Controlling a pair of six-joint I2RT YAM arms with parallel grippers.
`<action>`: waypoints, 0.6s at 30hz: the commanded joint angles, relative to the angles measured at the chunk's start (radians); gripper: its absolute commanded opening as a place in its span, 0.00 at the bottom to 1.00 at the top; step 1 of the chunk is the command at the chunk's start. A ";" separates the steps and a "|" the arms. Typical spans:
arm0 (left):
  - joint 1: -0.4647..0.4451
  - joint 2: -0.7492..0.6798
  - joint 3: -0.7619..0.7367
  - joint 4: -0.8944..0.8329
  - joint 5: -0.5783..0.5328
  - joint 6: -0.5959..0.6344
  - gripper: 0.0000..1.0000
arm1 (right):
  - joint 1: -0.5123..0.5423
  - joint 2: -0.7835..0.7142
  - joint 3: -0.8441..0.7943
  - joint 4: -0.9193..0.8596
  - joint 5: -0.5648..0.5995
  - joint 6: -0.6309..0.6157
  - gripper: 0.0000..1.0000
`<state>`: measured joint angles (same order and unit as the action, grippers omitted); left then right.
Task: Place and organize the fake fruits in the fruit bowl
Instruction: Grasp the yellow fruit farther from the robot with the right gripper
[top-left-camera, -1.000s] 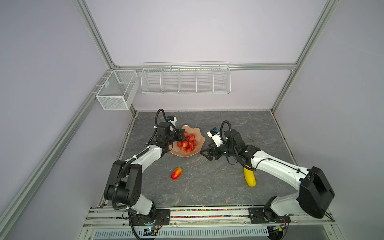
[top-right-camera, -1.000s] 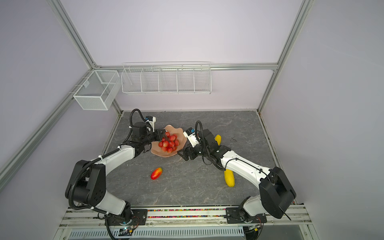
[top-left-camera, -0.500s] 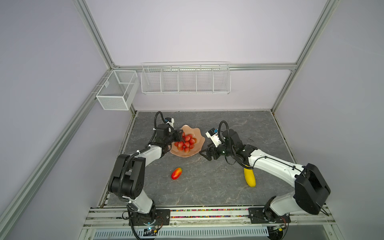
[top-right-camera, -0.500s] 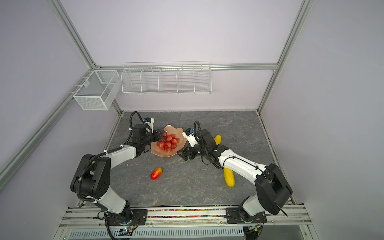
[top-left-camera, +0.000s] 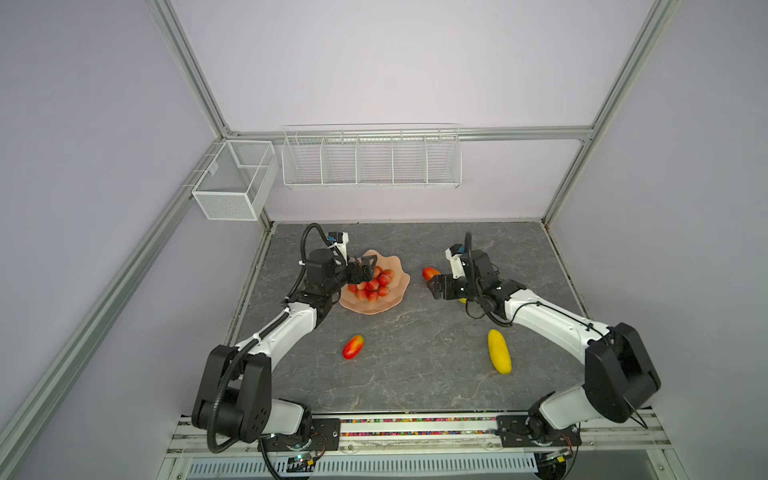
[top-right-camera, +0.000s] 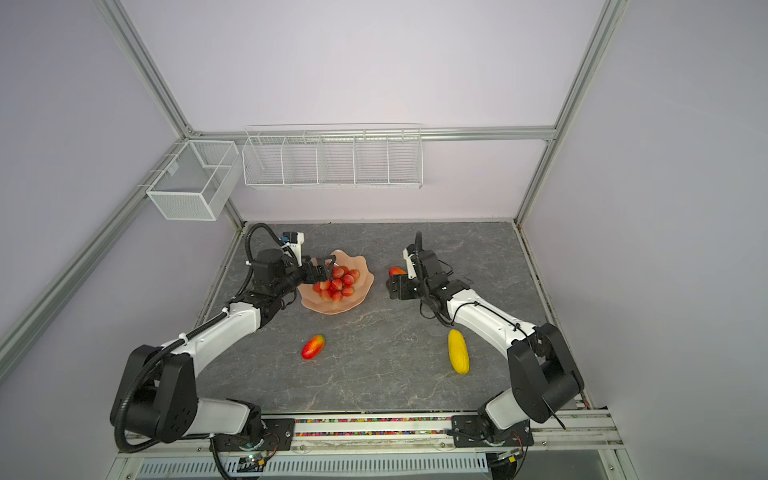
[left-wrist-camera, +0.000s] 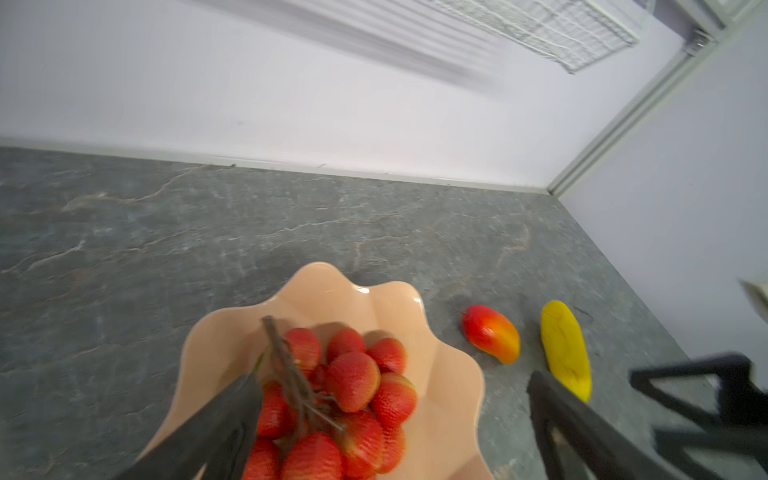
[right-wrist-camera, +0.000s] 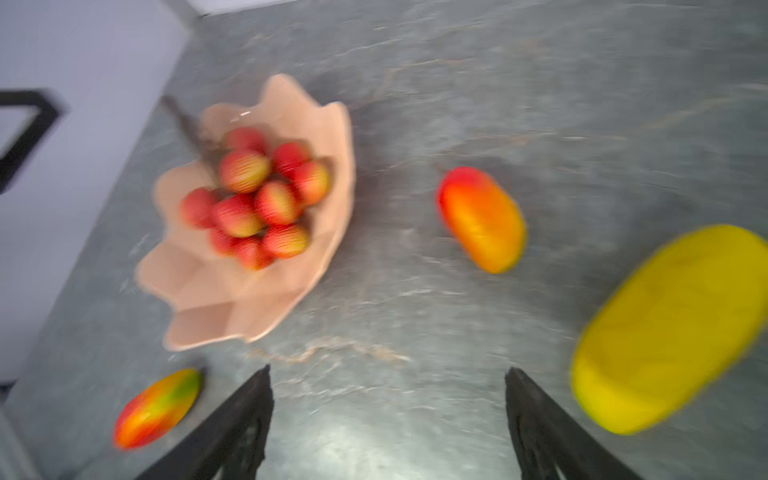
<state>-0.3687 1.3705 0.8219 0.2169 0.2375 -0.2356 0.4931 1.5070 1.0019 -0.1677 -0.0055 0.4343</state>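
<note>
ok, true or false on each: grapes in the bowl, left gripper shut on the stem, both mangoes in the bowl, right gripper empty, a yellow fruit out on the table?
1. The grape bunch lies in the fruit bowl. True.
2. The left gripper is shut on the grape stem. False: it is open above the grapes.
3. Both mangoes are in the bowl. False: one mango and the other mango lie on the table.
4. The right gripper is open and empty. True.
5. A yellow fruit lies on the table. True.

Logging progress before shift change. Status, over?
Left gripper open over grapes, grapes in bowl. Right gripper open, empty. On table: front mango, back mango, front yellow fruit, back yellow fruit. Nothing blocking the bowl.
</note>
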 joint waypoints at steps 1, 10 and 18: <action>-0.135 -0.026 0.039 -0.180 0.000 0.157 0.99 | -0.071 0.030 -0.004 -0.128 0.140 0.108 0.88; -0.292 -0.014 0.039 -0.181 0.048 0.153 0.99 | -0.174 0.254 0.121 -0.180 0.156 0.085 0.91; -0.302 0.001 0.035 -0.163 0.044 0.149 0.99 | -0.186 0.371 0.191 -0.145 0.143 0.069 0.95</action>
<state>-0.6682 1.3621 0.8635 0.0433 0.2802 -0.0952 0.3115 1.8549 1.1660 -0.3233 0.1341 0.4992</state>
